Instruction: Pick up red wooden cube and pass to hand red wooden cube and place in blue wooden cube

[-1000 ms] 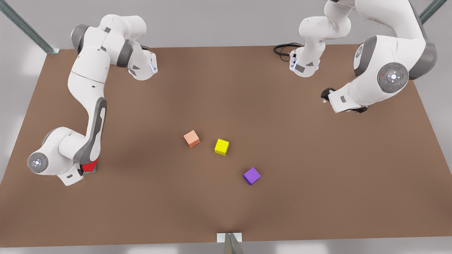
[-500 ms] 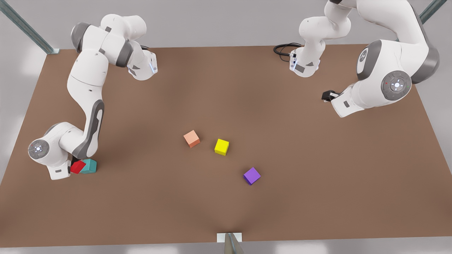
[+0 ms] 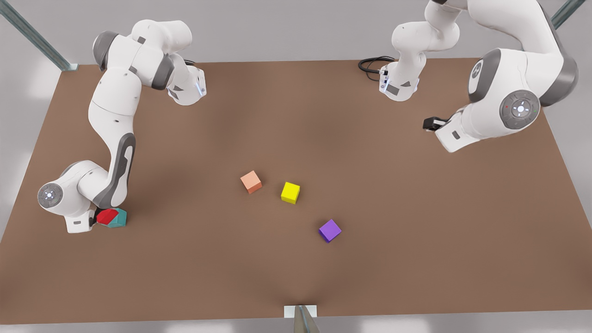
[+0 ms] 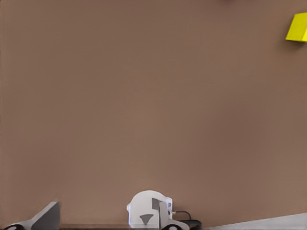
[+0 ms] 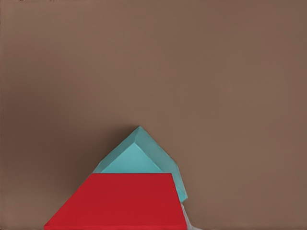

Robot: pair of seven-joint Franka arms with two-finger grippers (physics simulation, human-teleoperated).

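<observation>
**Red cube poised over the blue one**

The right hand (image 3: 95, 218) sits low at the front view's left, near the edge of the surface (image 3: 296, 115). It is clamped on the red cube (image 3: 107, 216), which juts out from it towards the front view's right. I can't make out the fingers themselves. But the cube is tilted and pressed up against the hand rather than lying flat, so I take it as gripped.

What matters next is how red lies over blue. The blue cube (image 3: 119, 218) stands on the surface just beyond the red one, on the side away from the hand. Red overlaps its near edge and top. In the right wrist view the red cube (image 5: 120, 201) is closest to the camera, and the blue cube (image 5: 139, 153) pokes out from behind it, turned corner-on. To my eye the two are not squared up: red covers part of blue, not all of it. Whether they touch I cannot tell.

I'd say the handover is done and this is the placing step. The hand probably needs to carry red a little further across blue before it lets go, or the cube may slide off.

The left hand (image 3: 432, 124) waits well apart at the front view's right. Whether it is open or closed I cannot tell.
</observation>
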